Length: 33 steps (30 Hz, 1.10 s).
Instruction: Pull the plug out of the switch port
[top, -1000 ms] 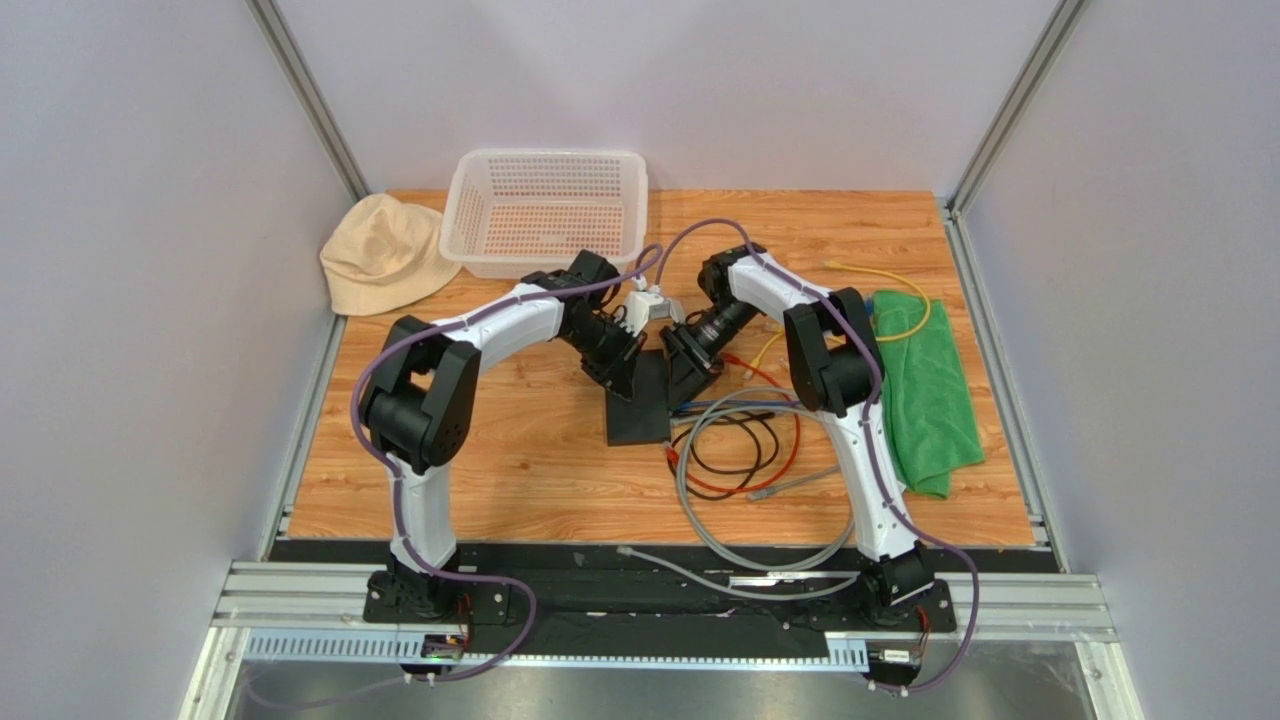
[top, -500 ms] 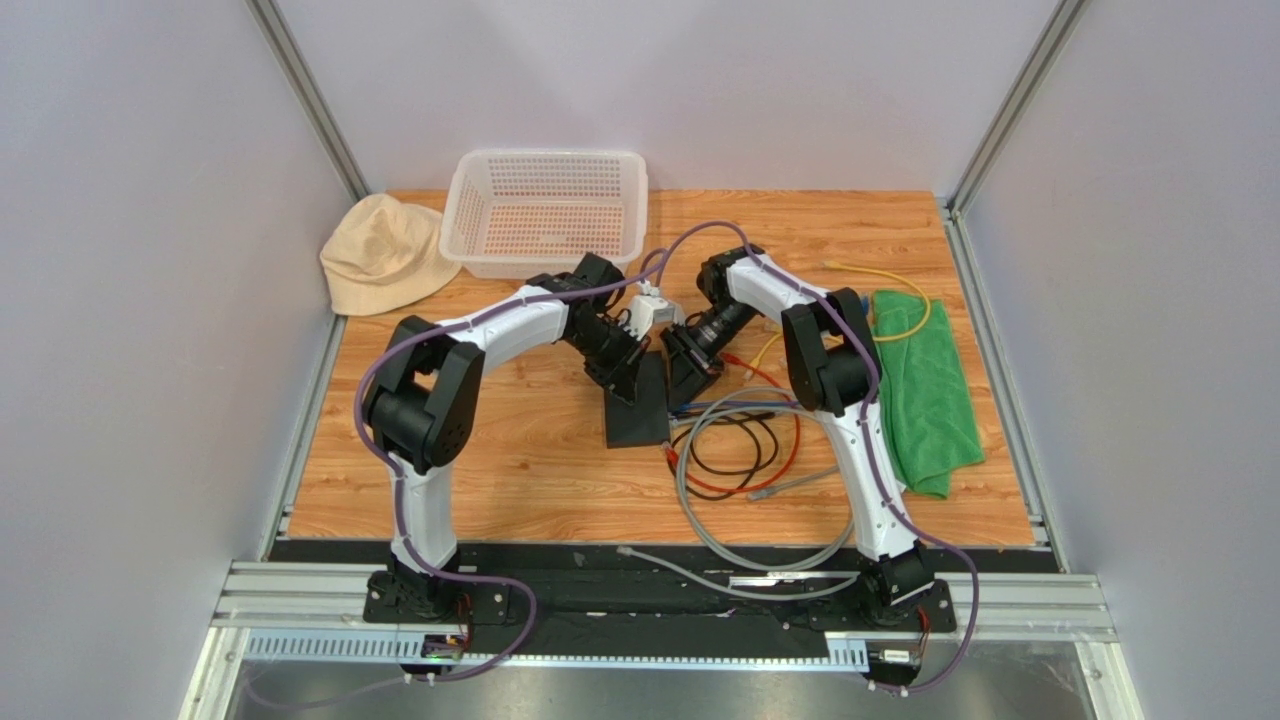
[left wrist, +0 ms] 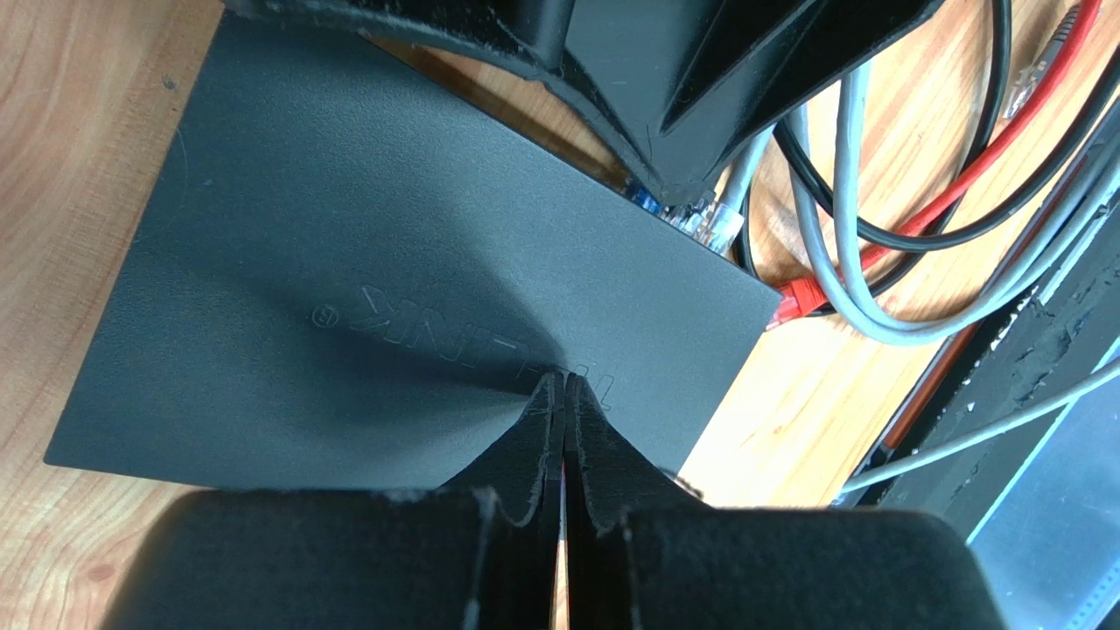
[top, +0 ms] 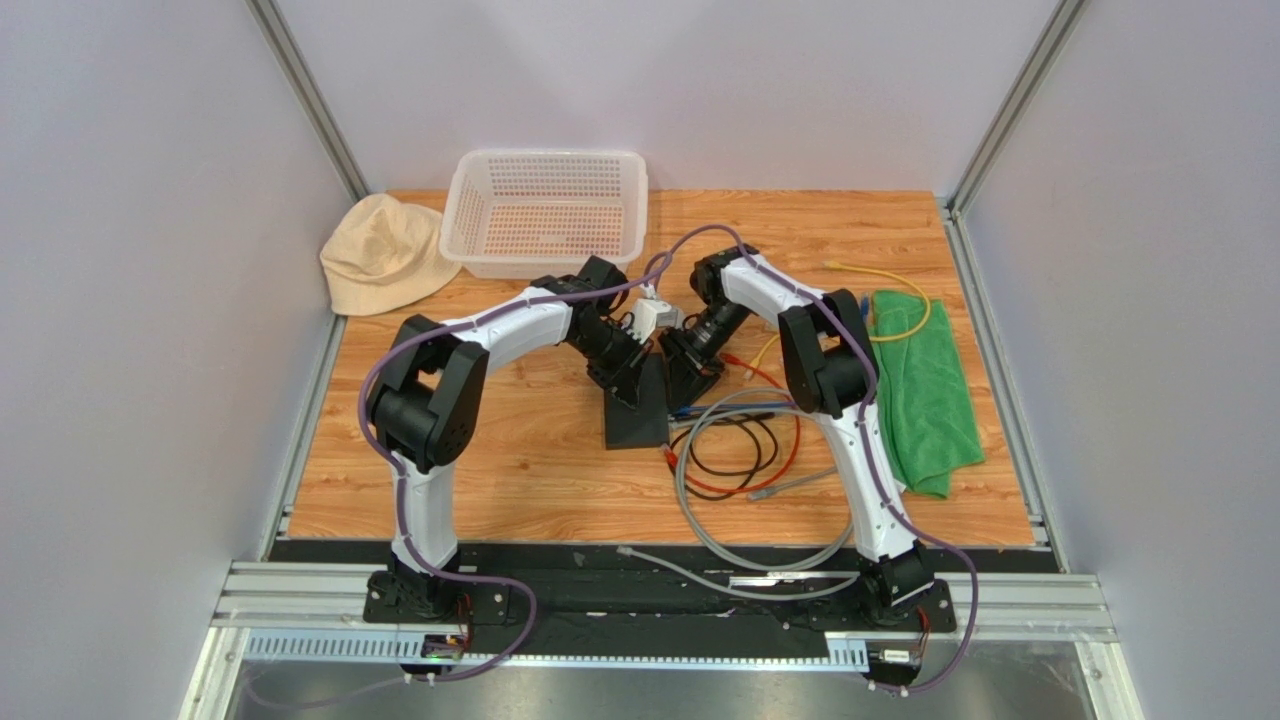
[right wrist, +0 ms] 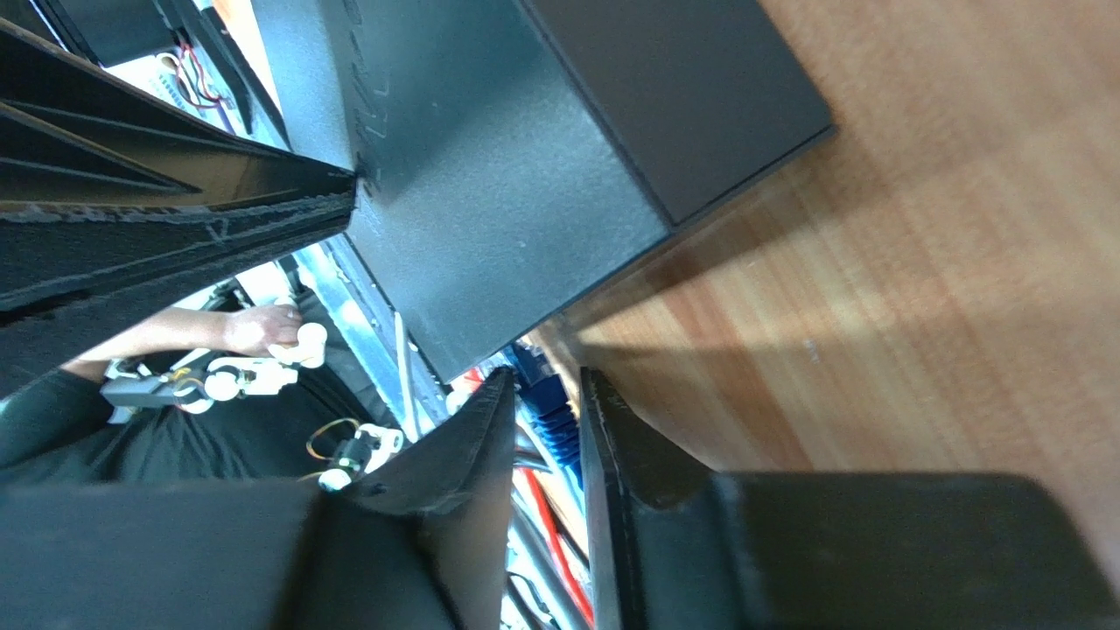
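Right wrist: blue plug [right wrist: 548, 402] mostly hidden

The switch [top: 639, 413] is a flat, matte-black box lying on the wooden table [top: 496, 480] near its middle, top face up, with faint raised lettering across the lid. One narrow edge faces right, and there a plug [left wrist: 706, 221] with a clear tip and a blue boot sits against it. I can't tell how deep it is seated. The plug lies between the fingers of the right gripper [right wrist: 550, 383].
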Tool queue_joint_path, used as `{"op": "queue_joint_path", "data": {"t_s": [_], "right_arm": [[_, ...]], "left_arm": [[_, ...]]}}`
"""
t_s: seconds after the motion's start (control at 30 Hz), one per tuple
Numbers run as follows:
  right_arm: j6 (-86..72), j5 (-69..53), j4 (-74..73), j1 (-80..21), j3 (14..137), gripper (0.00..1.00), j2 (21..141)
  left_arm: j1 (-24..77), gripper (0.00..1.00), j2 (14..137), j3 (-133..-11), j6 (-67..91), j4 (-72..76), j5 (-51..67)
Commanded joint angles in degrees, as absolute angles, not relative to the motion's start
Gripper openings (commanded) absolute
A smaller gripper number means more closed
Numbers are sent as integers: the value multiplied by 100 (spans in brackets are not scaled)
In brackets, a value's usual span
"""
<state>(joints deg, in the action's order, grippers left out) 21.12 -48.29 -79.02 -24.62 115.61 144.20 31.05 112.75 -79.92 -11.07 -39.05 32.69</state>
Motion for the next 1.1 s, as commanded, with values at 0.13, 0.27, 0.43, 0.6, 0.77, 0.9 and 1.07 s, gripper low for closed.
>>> {"op": "queue_joint_path", "data": {"t_s": [0.13,0.27,0.43,0.6,0.77,0.9,1.07], "right_arm": [[1986,-3252,-7453,-2672,11435,17,14599],[2118,-3208,-7584,-2672,11452,6,14581],[2294,-3147,-7760,-2663,11487,1,14572],[2513,-3041,-7919,-2628,11426,0,14537],[2593,-3006,-8007,-2549,11364,0,14484],[2610,-2997,-8042,-2514,11364,0,14484],[2681,-3015,-8086,-2505,11373,0,14458]], "left_arm": [[3164,0,11505,-8112,-1283,-3999,3103],[3173,0,11514,-8104,-1266,-3990,3015],[3182,0,11531,-8104,-1248,-3981,2936],[3190,0,11531,-8095,-1248,-3982,2901],[3190,0,11558,-8095,-1248,-3981,2874],[3199,0,11575,-8104,-1239,-3990,2865],[3199,0,11566,-8095,-1239,-3981,2874]]}}
